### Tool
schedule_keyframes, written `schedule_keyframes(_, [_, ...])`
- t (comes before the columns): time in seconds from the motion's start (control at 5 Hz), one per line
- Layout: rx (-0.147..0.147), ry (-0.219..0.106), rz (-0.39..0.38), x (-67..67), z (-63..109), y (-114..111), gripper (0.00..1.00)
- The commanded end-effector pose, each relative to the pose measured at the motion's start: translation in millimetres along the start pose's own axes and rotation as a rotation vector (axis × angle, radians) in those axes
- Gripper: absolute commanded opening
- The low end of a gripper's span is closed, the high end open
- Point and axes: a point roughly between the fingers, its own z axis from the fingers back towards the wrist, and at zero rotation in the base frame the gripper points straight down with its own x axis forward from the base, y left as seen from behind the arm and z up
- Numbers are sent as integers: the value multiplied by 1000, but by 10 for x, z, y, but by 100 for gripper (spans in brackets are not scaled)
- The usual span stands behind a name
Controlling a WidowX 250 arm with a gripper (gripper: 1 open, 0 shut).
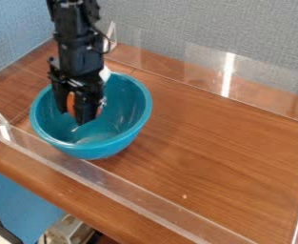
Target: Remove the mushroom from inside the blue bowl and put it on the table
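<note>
The arm comes down from the upper left of the frame, its gripper (79,105) pointing straight down over the left half of the bowl (126,119); the jaws are drawn in narrow, and between them a small orange-red shape shows, which I take to be the mushroom (72,101); it is too small and too shaded by the dark fingers to make out cap from stem, but the colour sits right in the pinch, so the grip looks to be on it; the fingertips hang above the bowl's floor, about level with its rim and not down at the bottom, and no other small thing lies on the blue inside that can be seen; the bowl itself stands at the left of the frame on the table (215,133), close to the clear wall along the near edge; by my judgement the first part of the task is done, the mushroom being gripped and lifted off the bowl's bottom; what is left is to bring it fully clear of the rim, carry it sideways to bare wood, of which there is plenty to the right of the bowl, lower it there and let go; nothing has yet been set on the table, so the job stands roughly at its midpoint.
</note>
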Motion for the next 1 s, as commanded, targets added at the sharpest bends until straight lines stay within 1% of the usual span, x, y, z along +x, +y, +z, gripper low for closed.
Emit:
schedule_keyframes(0.0, [47, -77, 6, 43, 302, -1, 0])
schedule_keyframes(0.4, [56, -93, 10, 22, 427, -35, 0])
schedule_keyframes(0.8, [60, -105, 14, 4, 511, -67, 0])
